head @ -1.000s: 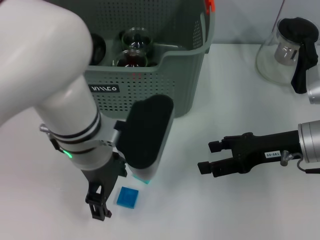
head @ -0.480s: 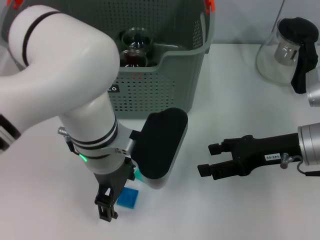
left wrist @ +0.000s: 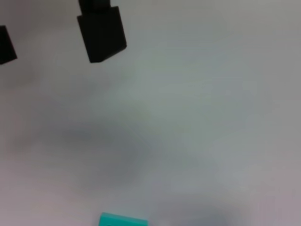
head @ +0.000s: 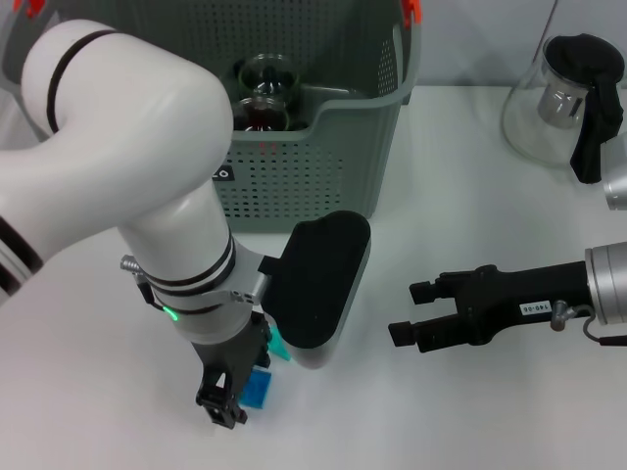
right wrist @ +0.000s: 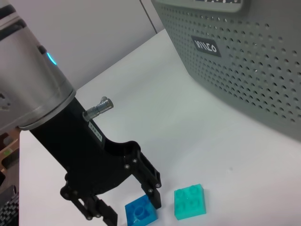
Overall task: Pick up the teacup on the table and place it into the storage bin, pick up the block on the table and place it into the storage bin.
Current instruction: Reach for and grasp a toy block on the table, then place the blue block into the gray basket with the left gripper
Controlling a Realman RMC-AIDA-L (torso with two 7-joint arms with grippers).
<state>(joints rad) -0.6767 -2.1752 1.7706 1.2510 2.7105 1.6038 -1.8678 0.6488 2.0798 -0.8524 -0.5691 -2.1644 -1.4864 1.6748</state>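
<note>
Your left arm (head: 147,196) hides much of the storage bin (head: 333,157) and nearly all the teal block (head: 278,345) beside the blue block (head: 259,388). The glass carafe (head: 549,108), right of the bin, runs off frame.

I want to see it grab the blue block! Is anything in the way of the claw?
Nothing visible is. The left gripper is down at the table with its open fingers on either side of the blue block. The green block sits beside them, apart.
</note>
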